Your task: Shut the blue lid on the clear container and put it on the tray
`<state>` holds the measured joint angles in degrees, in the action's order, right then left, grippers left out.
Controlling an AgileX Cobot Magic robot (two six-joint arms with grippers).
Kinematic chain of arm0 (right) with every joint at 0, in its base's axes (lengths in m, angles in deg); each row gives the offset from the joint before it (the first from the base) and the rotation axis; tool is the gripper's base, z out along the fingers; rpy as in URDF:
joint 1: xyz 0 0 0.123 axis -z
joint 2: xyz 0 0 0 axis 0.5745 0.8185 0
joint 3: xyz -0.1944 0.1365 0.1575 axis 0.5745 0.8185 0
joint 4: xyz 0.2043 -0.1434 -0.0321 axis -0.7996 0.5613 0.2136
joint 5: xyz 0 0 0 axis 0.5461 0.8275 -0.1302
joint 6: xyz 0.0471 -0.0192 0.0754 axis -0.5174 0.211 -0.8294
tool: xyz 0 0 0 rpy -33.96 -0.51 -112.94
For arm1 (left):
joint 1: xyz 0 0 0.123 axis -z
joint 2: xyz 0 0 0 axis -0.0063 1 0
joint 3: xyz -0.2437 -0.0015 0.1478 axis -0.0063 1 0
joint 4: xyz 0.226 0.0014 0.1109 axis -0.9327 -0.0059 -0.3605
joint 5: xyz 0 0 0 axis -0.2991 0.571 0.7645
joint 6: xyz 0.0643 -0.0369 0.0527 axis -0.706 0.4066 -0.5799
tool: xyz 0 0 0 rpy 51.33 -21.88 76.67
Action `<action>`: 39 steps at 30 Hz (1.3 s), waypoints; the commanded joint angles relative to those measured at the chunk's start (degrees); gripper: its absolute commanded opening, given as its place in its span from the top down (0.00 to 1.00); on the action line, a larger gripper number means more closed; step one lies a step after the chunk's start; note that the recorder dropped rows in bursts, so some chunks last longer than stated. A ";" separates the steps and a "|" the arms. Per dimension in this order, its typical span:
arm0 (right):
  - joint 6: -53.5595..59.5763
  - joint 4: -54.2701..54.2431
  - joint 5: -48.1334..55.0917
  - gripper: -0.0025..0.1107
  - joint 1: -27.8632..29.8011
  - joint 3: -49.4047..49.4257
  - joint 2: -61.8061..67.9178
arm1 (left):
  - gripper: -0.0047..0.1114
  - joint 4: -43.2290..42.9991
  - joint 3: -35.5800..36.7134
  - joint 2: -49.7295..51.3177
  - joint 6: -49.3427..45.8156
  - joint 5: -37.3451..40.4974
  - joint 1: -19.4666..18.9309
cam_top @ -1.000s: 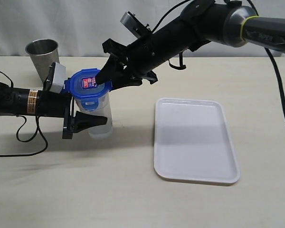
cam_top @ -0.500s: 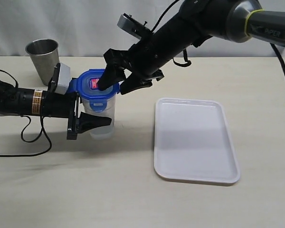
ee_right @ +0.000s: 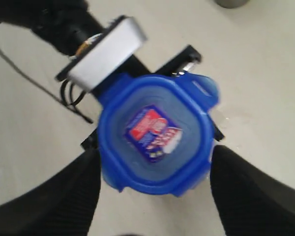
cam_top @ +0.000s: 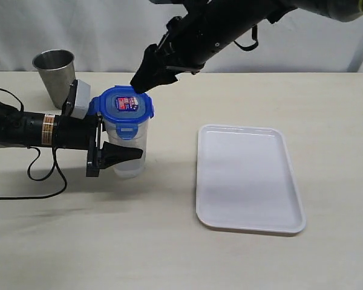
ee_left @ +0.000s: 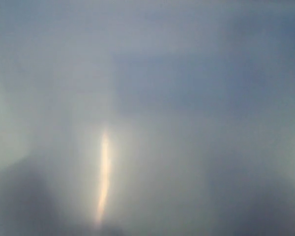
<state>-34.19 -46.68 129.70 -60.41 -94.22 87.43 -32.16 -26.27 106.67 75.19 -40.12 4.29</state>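
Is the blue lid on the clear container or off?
On: the blue lid covers the rim of the clear container. Snapped shut or not: cannot tell.

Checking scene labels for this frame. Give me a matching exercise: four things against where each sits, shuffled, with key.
Things:
1. blue lid
2. clear container
3. tray
4. steel cup

Places:
A. lying flat, farthest right
B. back left, behind the others
C. on top of the container
D. standing upright, lid on it

Pairs: 1-C, 2-D, 3-A, 4-B

Blue lid (cam_top: 127,104) atop clear container (cam_top: 133,158), left end effector (cam_top: 128,145) clasping it, tray (cam_top: 248,181) apart
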 commanded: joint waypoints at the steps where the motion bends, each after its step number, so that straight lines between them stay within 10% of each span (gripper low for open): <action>1: 11.72 6.02 2.12 0.52 -5.78 0.10 -1.43 | 0.96 -0.22 -0.15 0.21 0.43 0.25 0.14; 9: 0.74 38.10 -5.73 0.57 -16.18 0.36 0.14 | 0.96 -0.22 -0.15 0.21 0.43 0.25 0.14; 39: -1.03 51.12 -5.14 0.57 -20.79 0.36 10.91 | 0.96 -0.11 -0.15 0.21 0.43 0.25 0.14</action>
<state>-33.96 4.18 121.73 -81.72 -95.58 93.82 -30.02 -26.27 107.00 77.78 -38.63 3.88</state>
